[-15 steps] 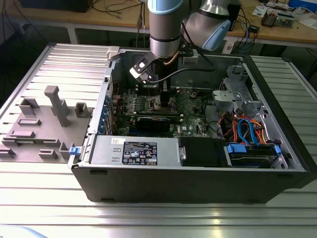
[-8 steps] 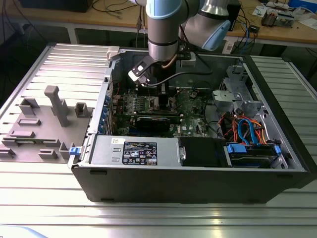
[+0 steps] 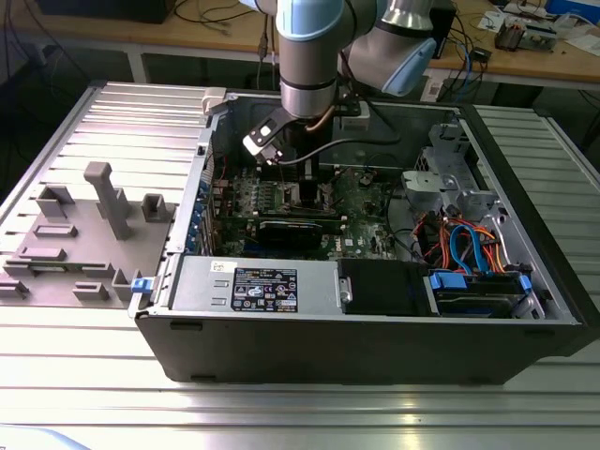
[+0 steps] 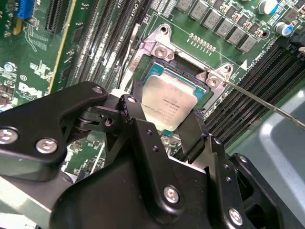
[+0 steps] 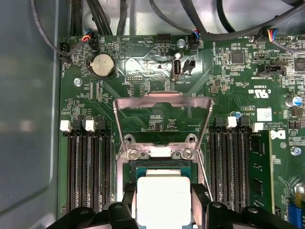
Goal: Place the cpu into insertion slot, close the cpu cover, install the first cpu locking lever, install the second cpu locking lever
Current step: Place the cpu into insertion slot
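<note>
1 claw (image 4: pixel 163 118) is clenching the cpu (image 5: pixel 163 195) by opposite edges for level seating in the insertion slot (image 4: pixel 187 71); the cpu cover (image 5: pixel 163 100) is standing open.

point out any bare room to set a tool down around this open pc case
Free: the ribbed metal table in front of the black computer case. Crowded: the grey fixture plate with blocks, and inside, where the gripper grips the silvery square cpu.

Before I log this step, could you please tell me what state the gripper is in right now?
The gripper: jaws closed on the cpu, gripping it by two opposite edges.
</note>
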Controlling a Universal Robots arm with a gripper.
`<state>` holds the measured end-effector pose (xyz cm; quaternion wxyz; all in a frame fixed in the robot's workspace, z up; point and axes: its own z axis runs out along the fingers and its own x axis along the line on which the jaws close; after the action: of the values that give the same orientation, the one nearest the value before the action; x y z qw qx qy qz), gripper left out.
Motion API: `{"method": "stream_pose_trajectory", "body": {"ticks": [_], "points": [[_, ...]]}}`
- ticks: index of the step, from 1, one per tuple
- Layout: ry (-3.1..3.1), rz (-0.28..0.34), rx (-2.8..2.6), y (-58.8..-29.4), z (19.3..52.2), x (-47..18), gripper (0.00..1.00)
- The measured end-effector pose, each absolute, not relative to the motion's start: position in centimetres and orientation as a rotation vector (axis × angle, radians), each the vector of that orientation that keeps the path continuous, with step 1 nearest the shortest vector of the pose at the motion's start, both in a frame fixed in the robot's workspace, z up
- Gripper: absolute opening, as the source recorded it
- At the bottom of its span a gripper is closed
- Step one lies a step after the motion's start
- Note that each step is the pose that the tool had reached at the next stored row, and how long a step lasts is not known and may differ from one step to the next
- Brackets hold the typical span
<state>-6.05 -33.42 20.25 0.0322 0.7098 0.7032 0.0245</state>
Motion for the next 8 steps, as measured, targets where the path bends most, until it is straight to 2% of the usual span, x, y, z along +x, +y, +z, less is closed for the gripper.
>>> {"method": "stream_pose_trajectory", "body": {"ticks": [8], "points": [[2.164,0.074,2.186,-33.4,19.81,-5.95,0.54]]}}
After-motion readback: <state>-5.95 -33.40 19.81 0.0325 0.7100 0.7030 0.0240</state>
